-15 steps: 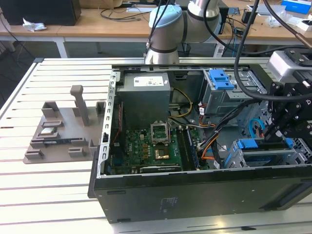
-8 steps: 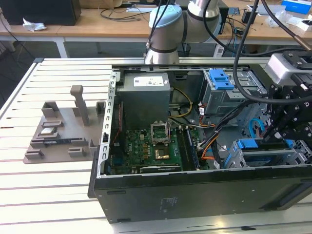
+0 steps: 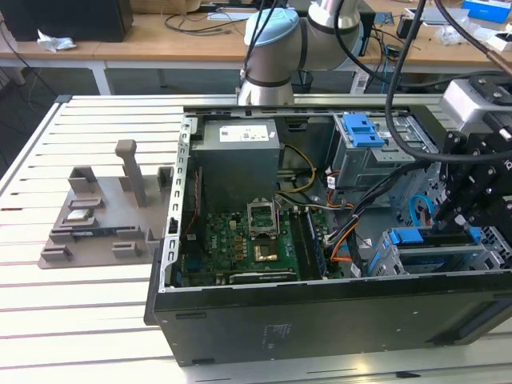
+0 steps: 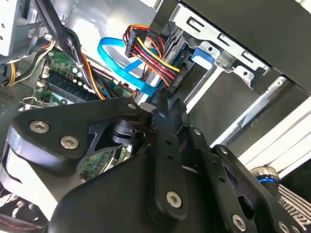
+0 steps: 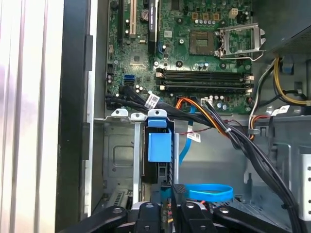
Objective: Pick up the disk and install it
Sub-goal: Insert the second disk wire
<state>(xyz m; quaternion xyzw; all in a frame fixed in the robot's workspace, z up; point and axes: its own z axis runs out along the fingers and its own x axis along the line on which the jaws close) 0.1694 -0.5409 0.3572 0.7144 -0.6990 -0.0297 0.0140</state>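
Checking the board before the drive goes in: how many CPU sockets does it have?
1, the CPU socket on the motherboard, with its retention frame swung open beside it.

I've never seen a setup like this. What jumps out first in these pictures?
The open black computer case lying on the white slatted table, with its green motherboard exposed, draws the eye first. At the exterior view's right, the black gripper reaches down into the drive bay area, by blue plastic carrier parts. In the first wrist view, a blue latch stands on the grey metal drive cage.
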